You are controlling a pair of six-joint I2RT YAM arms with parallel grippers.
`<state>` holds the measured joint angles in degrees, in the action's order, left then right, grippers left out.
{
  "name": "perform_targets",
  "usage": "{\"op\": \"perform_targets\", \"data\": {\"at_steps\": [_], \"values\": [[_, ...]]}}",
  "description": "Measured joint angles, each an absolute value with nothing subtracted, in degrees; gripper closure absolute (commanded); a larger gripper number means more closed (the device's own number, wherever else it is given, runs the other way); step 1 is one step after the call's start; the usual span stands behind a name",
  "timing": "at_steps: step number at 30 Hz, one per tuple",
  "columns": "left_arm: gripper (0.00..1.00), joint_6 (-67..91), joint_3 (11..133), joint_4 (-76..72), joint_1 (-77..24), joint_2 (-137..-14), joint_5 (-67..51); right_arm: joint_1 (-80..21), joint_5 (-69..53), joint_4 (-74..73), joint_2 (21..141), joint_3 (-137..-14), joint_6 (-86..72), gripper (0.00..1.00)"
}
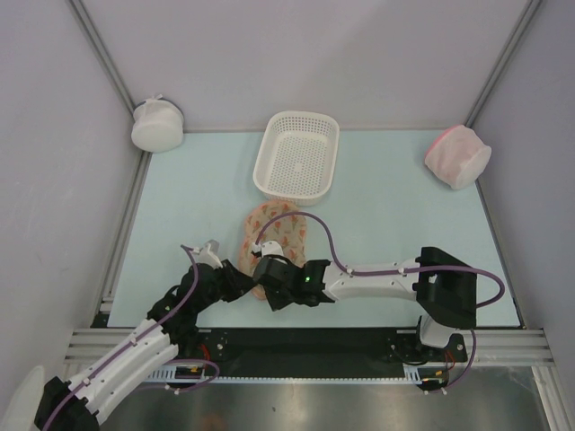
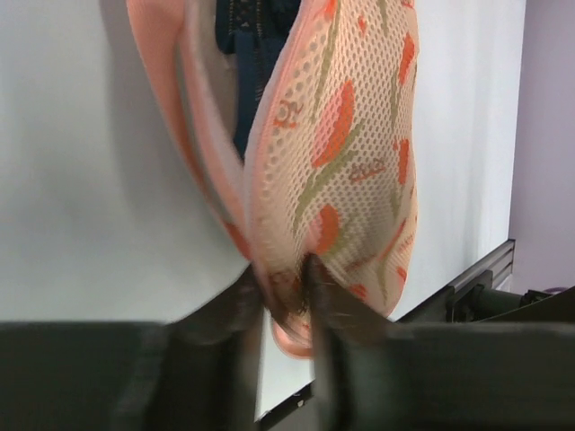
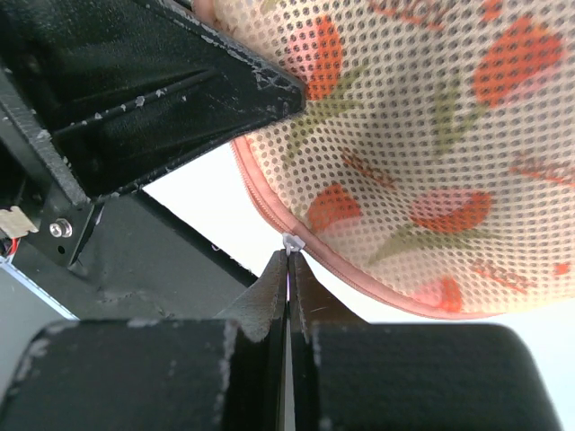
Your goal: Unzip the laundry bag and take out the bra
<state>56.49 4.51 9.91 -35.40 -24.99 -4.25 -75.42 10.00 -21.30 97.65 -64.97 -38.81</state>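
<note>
Overhead, the laundry bag (image 1: 277, 226) lies flat on the counter (image 1: 395, 215), long axis running 12 to 6, its 6 o'clock end caught between both arms; a perforated white basket (image 1: 297, 154) sits at its 12. From the left wrist, the left jaws clench the soft mesh edge, and the navy bra (image 2: 256, 45) shows inside the parted opening. From the right wrist, the right jaws pinch the small zipper pull (image 3: 290, 241); the bag spreads toward 1 o'clock.

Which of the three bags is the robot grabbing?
The flat orange-printed laundry bag, pinched by left gripper and right gripper. The white pouch and pink-and-white pouch sit untouched in far corners.
</note>
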Motion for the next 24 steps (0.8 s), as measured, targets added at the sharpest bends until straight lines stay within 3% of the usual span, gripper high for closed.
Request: {"op": "perform_targets", "data": {"at_steps": [3, 24], "values": [[0.99, 56.9, 4.4, 10.6, -35.4, -24.4, -4.3, -75.4, 10.0, -21.3, 97.7, -65.1, -38.7, 1.0], [1.0, 57.0, 4.4, 10.9, -35.4, -24.3, -4.4, -75.4, 10.7, -21.5, 95.5, -60.7, -41.0, 1.0]]}}
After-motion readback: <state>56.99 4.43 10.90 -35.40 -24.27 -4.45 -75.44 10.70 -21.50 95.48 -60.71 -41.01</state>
